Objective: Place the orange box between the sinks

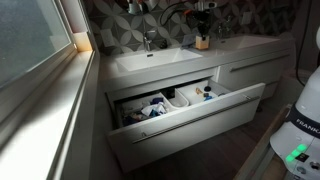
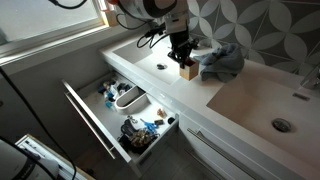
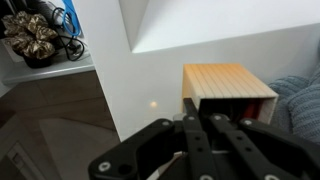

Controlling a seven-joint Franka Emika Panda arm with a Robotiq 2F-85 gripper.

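End effector point(image 2: 181, 52) hovers right at the small orange cardboard box point(image 2: 187, 70) sitting on the white counter point(image 2: 175, 92) between the sinks, and it's gripping it, so you'll want to let go fully and lift straight up without tipping it.

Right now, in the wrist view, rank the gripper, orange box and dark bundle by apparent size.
1. Gripper, though it is nearest the camera.
2. Orange box.
3. Dark bundle, which lies farther off.
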